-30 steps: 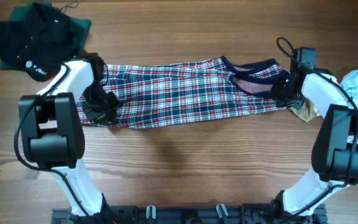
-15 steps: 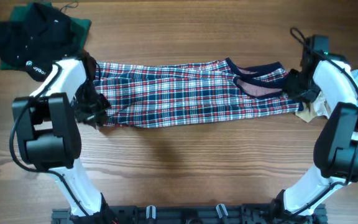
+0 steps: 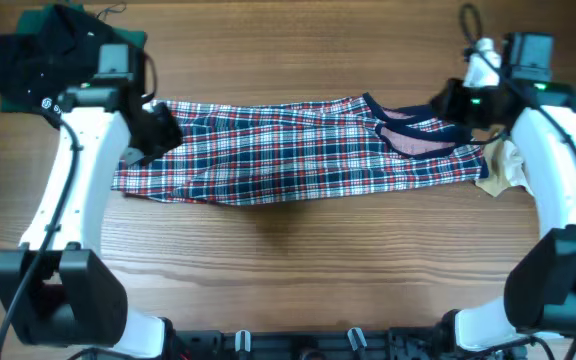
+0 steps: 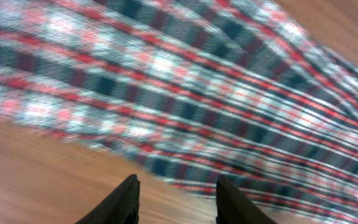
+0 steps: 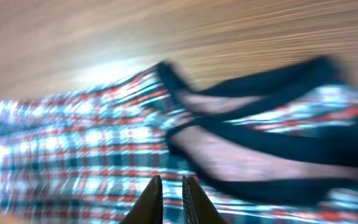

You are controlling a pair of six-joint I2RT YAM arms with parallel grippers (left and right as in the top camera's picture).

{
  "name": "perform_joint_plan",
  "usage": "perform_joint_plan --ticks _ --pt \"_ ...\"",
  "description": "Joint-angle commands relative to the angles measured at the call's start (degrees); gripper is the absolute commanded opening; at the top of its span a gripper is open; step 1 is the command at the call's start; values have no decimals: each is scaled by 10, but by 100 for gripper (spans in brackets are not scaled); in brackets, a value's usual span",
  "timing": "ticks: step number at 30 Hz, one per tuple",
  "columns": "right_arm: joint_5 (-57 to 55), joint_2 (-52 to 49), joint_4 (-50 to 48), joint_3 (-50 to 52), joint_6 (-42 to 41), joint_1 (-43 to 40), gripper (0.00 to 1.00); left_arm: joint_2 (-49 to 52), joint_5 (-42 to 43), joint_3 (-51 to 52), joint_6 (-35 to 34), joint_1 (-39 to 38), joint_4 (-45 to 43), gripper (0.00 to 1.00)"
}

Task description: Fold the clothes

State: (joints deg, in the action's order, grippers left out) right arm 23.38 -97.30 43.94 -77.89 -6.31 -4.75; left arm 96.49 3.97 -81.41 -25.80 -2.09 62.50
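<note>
**— Left pincer** (image 4: 176, 190), has it got anything?

**— No.** Its jaws stand apart and empty, above one end of the plaid cloth (image 3: 288, 152).

**— And the right pincer** (image 5: 171, 186)?

**— Almost closed,** with nothing between the fingertips, over the navy trim (image 5: 278, 152). The cloth lies stretched out lengthwise on the tabletop (image 3: 288, 260), between the two arms.
</note>
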Motion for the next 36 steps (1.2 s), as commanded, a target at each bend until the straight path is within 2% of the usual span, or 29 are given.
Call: perform_joint_plan --ticks 1,4,7,9,12,16,23,27,32,34,36 --pt "-1 -27 -10 -6 16 78 6 53 44 -2 -4 -47 -32 38" --pt "-43 -56 -28 -6 -18 135 4 101 53 -2 -6 -68 -67 35" --pt "-68 -92 -34 -6 -32 159 4 137 70 -2 -1 -79 -106 33" --pt "-106 -125 -39 -6 -59 160 4 154 70 -2 -1 -83 -129 33" --pt "-107 -170 -50 -5 -59 156 4 169 69 -2 -1 -81 -141 33" --pt "-165 -216 -77 -5 -72 156 4 179 40 -2 -1 -79 -150 34" --pt "-266 -221 -83 -5 -93 135 4 180 -38 -2 1 -79 -153 35" --pt "-268 -221 -86 -5 -93 117 4 199 -72 -2 1 -76 -171 36" --pt "-268 -221 -85 -5 -91 116 4 235 -70 -2 1 -68 -192 35" --pt "-267 -221 -85 -5 -91 116 4 248 -71 -2 1 -62 -192 32" --pt "-264 -221 -85 -5 -91 116 4 257 -71 -2 1 -53 -193 25"
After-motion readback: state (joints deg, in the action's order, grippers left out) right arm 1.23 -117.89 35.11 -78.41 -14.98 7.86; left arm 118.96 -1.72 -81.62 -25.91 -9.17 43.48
